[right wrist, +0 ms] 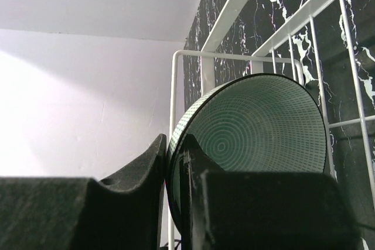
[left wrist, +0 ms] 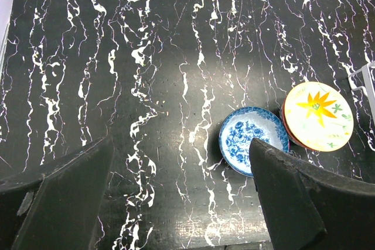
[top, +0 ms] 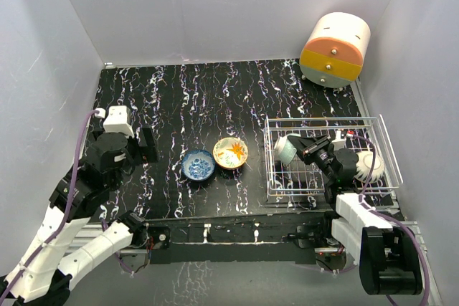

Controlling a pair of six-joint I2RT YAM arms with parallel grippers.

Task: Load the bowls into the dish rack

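My right gripper [right wrist: 174,165] pinches the green bowl [right wrist: 258,127] by its rim, on edge at the left end of the dish rack [top: 267,166]; I judge so thin a hold may let it swivel and clip the rack on release; left gripper [left wrist: 181,141] hangs wide.
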